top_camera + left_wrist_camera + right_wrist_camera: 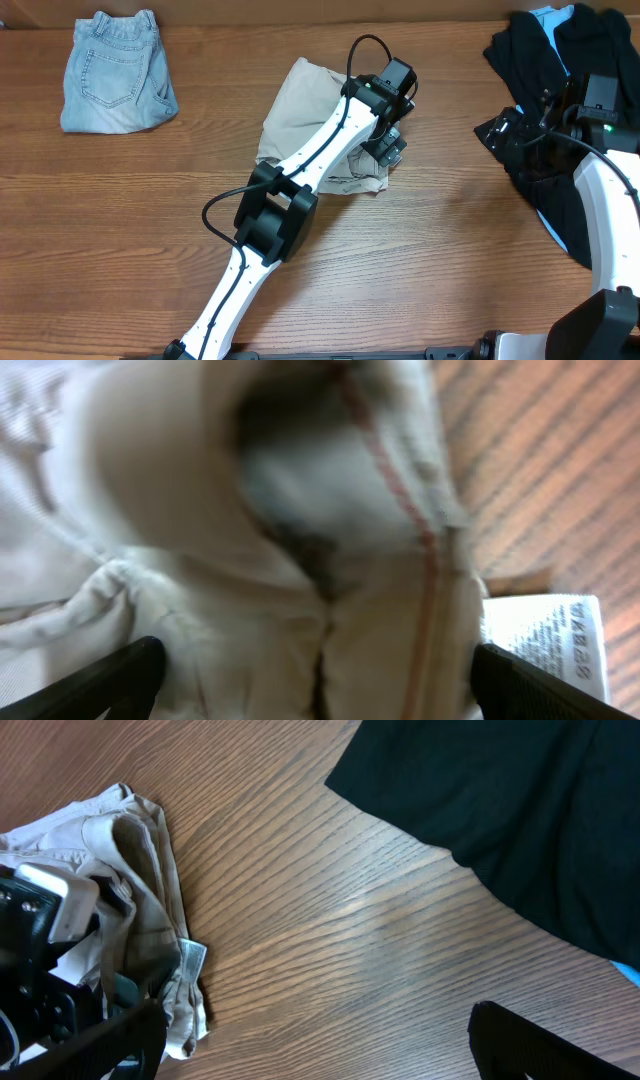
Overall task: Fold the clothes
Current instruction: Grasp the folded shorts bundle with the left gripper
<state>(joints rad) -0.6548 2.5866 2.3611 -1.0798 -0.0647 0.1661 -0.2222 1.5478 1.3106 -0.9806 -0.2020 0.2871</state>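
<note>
left gripper (315,660): jaws spread wide, nothing pinched, low over the shorts (300,110) at their right edge | right gripper (317,1020): also spread, well right of shorts | left nearer

Bare table (450,230) btwn beige shorts (300,100) & black garments (560,60); left arm (300,170) overlies shorts.

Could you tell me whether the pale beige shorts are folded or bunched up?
Bunched up: the pale beige cloth shorts lie in a rumpled heap beneath the left gripper.
</note>
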